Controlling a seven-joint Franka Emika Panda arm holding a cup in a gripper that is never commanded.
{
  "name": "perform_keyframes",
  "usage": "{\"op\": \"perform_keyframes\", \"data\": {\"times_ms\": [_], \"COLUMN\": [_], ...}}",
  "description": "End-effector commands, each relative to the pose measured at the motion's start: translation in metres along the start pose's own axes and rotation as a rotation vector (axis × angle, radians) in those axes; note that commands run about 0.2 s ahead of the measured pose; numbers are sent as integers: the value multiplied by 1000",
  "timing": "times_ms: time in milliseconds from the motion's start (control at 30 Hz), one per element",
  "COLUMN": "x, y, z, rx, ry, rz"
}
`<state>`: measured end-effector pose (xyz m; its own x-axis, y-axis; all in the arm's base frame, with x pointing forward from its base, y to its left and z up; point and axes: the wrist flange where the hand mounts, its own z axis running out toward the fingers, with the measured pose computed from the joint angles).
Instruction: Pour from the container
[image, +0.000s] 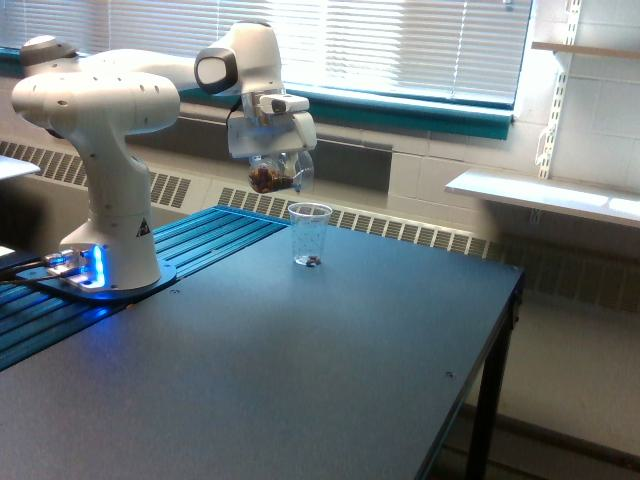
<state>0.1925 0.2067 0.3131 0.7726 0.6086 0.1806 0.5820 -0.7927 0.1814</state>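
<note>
Arm outstretched, tool (276, 166) clamped, tilted nearly sideways.

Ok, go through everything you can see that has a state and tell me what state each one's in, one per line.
Container: held in the air, tipped, brown bits inside.
Gripper: fingers shut on the container.
Ribbed cup: upright on the table, a few brown bits at the bottom.
Robot base: blue lights on.
Window blinds: lowered.
</note>
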Motion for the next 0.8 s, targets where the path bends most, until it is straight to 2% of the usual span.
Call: {"op": "perform_keyframes", "data": {"times_ms": [33, 800], "x": [-7, -8], "y": [12, 16], "z": [0, 7], "rx": [-24, -41], "ry": [12, -7], "rz": [33, 41]}}
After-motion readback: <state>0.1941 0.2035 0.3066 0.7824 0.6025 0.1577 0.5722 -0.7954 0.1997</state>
